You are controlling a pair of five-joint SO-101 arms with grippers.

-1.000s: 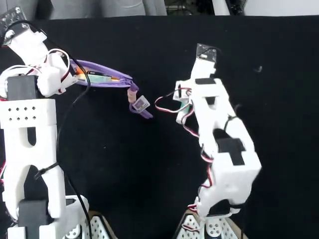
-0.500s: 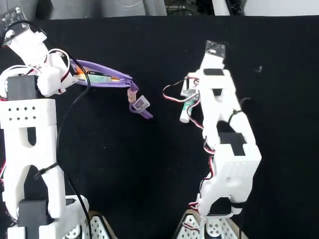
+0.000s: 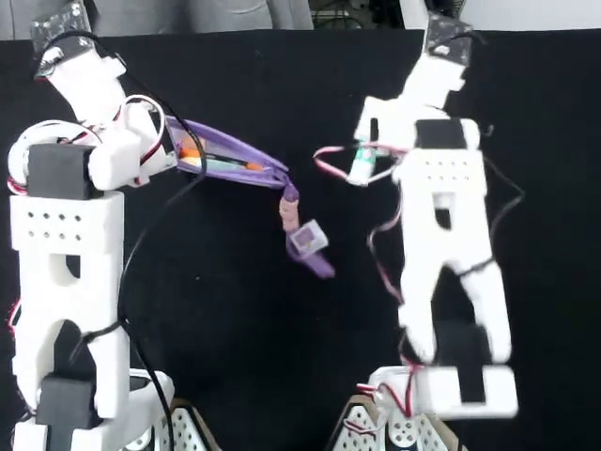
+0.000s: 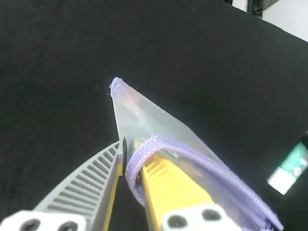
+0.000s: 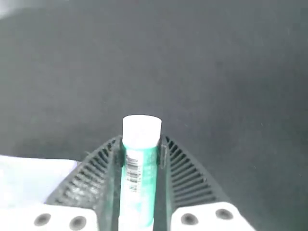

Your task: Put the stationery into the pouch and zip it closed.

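So, the left gripper pinches the pouch edge above the table; some items seem inside. The right gripper clamps a glue stick nearby, not yet inserted; zipping remains.

The light is bright and even, probably from overhead. The white left arm glares almost flat against the black table, which carries a pale sheen in the right wrist view.

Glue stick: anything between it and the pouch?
Just a cable loop. The glue stick, shut in the right claw, and the pouch, held by the left claw, have only a loop of the right arm's cable and bare black table between them. The pouch's strap dangles from the end facing the stick.
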